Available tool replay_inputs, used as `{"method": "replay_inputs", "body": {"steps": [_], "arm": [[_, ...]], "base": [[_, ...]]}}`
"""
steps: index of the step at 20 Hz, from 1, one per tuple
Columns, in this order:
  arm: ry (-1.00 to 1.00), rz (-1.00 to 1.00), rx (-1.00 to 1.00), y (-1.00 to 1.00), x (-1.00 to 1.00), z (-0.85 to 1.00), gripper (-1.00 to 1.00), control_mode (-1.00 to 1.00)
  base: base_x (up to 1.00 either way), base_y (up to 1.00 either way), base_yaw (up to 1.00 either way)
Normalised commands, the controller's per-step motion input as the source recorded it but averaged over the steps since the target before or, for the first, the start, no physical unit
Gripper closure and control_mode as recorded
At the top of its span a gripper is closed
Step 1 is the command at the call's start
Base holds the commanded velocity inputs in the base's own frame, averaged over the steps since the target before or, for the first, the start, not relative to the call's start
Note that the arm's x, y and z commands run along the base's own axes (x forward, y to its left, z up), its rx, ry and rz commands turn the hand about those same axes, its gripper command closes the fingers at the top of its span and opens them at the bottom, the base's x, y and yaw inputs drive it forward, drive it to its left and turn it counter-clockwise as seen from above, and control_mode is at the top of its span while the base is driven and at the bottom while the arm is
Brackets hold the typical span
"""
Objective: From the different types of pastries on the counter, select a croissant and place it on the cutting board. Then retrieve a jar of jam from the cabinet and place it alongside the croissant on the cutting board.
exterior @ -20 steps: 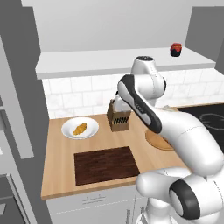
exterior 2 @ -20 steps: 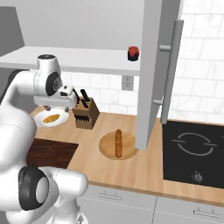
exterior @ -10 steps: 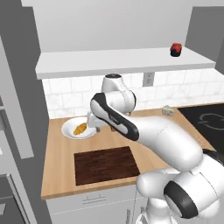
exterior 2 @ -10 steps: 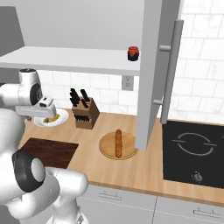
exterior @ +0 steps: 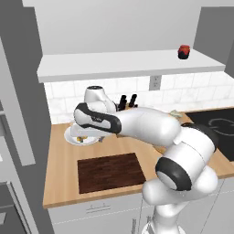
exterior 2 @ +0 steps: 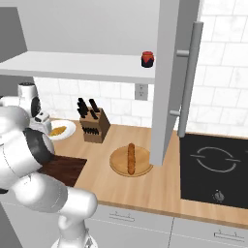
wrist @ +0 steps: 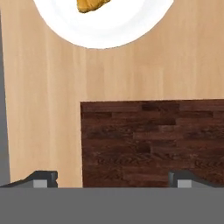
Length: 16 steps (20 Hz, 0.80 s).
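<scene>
**Claw spread wide, short of the croissant's plate**

At the left end of the worktop (exterior: 59,183) the arm reaches across, and the claw (wrist: 111,179) hangs over the left part of the cutting board (wrist: 153,142), its fingers standing wide apart with nothing between them. The croissant (wrist: 92,4) lies on a white plate (wrist: 105,30) just beyond the board, and in the hand view it sits ahead of the claw and a little to the left of centre, cut off by the top edge. Its long axis can't be read from that sliver; from the right base view it appears to run along the worktop's length, slightly slanted. So the coming move, as I judge it, is forward past the board's far edge and then down onto the plate.

On the pale grey cabinet (exterior 2: 77,68) the jar of jam (exterior 2: 147,59) stands untouched, well apart from the arm. Resting on a round board (exterior 2: 118,162) right of the knife block (exterior 2: 94,127), the baguette (exterior 2: 131,157) plays no part yet.

Compared with a second ago, the arm has swung from upright near the knife block down and left toward the plate, and the fingers have eased slightly wider.
</scene>
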Motion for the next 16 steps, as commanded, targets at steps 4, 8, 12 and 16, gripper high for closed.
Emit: {"method": "replay_inputs", "body": {"steps": [4,8,12,16], "arm": [[0.08,-0.12,0.0,0.24,0.81,-0.11,-1.0,-1.0],[0.06,-0.1,0.0,0.14,0.65,-0.12,-1.0,-1.0],[0.0,-0.08,-0.01,0.29,0.06,-0.36,-1.0,-1.0],[0.0,-0.07,-0.04,0.34,0.0,-0.5,-1.0,-1.0]], "base": [[0.0,0.0,0.0],[0.0,0.0,0.0],[0.0,0.0,0.0],[0.0,0.0,0.0]]}}
